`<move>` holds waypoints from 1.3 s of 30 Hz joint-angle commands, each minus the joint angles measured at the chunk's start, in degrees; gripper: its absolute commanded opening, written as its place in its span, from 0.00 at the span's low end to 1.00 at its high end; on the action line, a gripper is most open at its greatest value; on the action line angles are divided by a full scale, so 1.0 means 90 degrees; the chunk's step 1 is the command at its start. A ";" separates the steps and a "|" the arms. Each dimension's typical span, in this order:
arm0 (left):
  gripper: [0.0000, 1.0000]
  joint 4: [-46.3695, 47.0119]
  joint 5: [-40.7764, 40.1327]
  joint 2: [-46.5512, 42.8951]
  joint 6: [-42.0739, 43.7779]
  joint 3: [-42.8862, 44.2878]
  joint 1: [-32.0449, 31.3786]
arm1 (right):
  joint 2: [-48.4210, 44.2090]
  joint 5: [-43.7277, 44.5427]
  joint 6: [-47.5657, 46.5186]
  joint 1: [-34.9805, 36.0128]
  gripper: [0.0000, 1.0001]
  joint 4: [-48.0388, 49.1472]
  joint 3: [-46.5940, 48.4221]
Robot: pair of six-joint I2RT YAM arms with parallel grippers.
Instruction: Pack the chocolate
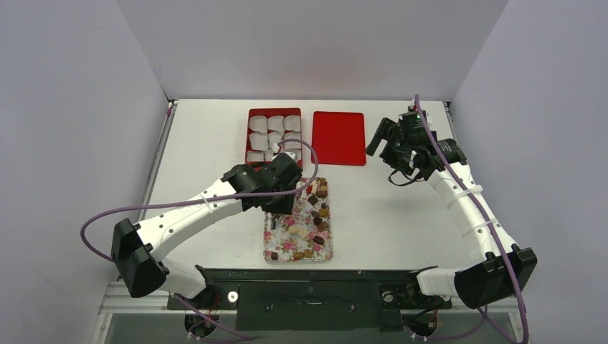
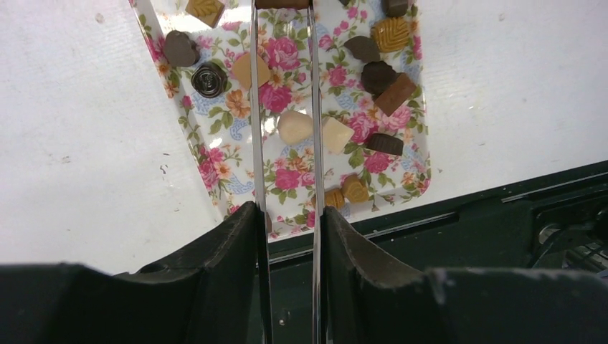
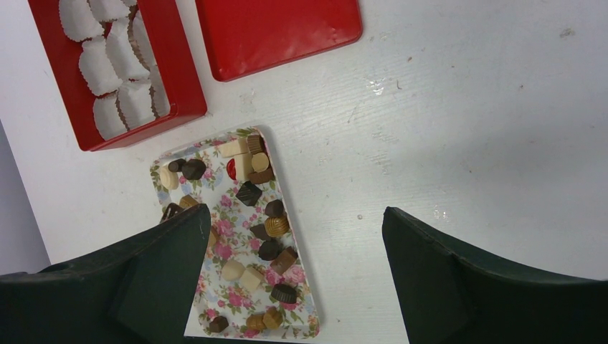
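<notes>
All but one piece of the chocolate [image 2: 295,127] is sitting loose on the floral tray [image 2: 208,143], which is on the counter [image 3: 444,129] near the red box [image 3: 176,57], on the robot's side of it. From what I can make out, none of it is in the box. The white paper cups [image 3: 97,64] in there look empty, and the red lid [image 3: 276,29] lies beside the box.

So I'd say we're right at the start, on a pick step. The left jaws hang over the tray, and their thin metal blades [image 2: 257,107] stand narrow with a brown piece [image 2: 282,3] right between the tips. It's pinched and lifted off the tray. The right jaws are spread wide, holding nothing, up over the counter off to the right of the lid.

Next move, my guess: carry that one piece to the box and drop it in a free cup. The pieces are small and look slick, so it could easily pop out.
</notes>
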 commanded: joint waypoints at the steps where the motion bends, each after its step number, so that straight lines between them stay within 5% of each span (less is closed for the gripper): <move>1: 0.29 -0.0255 -0.0278 -0.0318 0.0110 0.0695 0.0082 | -0.0185 0.0165 -0.0070 -0.0024 0.85 0.0127 0.0054; 9: 0.29 -0.0270 -0.0394 0.0198 0.0628 0.2128 0.1014 | -0.0175 0.0210 -0.0082 -0.0029 0.85 0.0058 0.0130; 24: 0.29 0.0813 -0.0906 0.2755 0.1096 0.3839 0.2886 | -0.0136 0.0158 -0.0169 -0.0041 0.85 -0.0247 0.0374; 39: 0.30 0.0378 -0.0823 0.4936 0.1398 0.6086 0.3370 | -0.0007 0.0186 -0.0226 -0.0039 0.85 -0.0328 0.0432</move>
